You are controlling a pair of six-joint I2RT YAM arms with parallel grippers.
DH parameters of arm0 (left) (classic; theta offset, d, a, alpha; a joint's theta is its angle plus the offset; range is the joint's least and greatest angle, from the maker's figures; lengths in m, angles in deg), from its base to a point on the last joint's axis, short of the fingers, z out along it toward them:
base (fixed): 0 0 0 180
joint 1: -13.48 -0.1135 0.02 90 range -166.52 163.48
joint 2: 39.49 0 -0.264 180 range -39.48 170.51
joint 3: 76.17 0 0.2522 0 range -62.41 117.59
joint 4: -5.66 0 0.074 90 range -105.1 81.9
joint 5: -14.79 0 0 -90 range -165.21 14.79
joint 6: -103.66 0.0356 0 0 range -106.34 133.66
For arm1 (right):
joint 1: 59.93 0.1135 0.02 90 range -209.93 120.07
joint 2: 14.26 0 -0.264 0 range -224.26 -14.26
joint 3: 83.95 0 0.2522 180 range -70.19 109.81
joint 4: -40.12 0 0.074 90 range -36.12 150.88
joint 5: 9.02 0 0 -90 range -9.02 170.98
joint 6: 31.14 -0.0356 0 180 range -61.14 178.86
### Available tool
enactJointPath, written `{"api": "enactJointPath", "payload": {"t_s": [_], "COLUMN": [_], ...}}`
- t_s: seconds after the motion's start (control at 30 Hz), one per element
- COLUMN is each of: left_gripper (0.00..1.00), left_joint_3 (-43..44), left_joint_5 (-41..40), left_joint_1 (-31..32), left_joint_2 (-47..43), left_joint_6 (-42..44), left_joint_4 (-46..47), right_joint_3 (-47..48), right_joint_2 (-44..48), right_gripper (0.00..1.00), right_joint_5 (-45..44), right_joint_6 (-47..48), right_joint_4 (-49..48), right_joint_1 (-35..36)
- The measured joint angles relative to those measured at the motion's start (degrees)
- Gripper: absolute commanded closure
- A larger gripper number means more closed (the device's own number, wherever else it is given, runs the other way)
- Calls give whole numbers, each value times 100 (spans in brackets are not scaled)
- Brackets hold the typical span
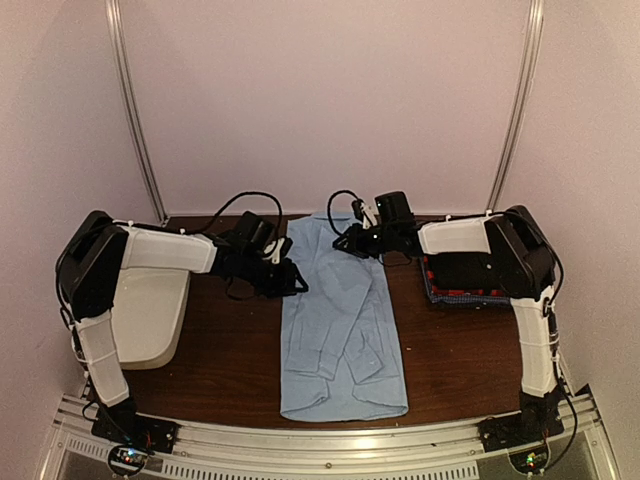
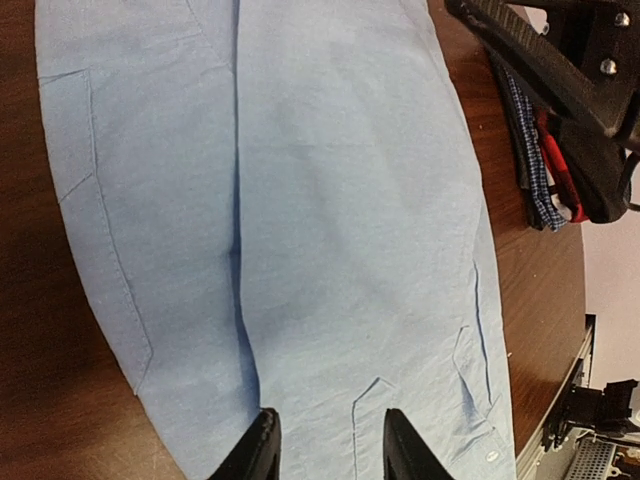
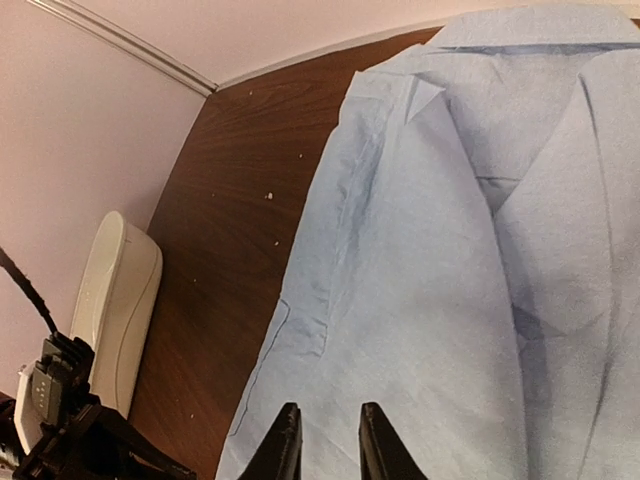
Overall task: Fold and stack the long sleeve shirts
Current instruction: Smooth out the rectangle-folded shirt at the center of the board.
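Lengthwise near-to-far, light blue shirt (image 1: 343, 320), collar far, hem near; left jaws half-open, right jaws narrow.

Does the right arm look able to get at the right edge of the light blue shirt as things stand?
Probably yes. The right gripper hangs right over the far end of the light blue shirt, with nothing between them; the folded stack lies off to its side.
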Motion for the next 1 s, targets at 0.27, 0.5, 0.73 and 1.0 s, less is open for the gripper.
{"api": "enactJointPath", "payload": {"t_s": [0.27, 0.5, 0.73, 1.0], "left_gripper": [56, 56, 60, 59], "left_joint_3": [481, 1292, 2793, 4767], "left_joint_5": [-278, -348, -424, -380], "left_joint_1": [-7, -28, -70, -369], "left_joint_2": [264, 835, 1775, 3244], "left_joint_6": [26, 138, 280, 337], "left_joint_4": [-164, -352, -407, -293], "right_joint_3": [315, -105, -278, -299], "right_joint_2": [22, 229, 236, 162], "right_gripper": [66, 70, 79, 81], "right_joint_5": [-201, -258, 24, 345], "right_joint_6": [90, 229, 177, 17], "right_joint_4": [76, 170, 72, -151], "right_joint_1": [-533, -503, -339, -289]}}
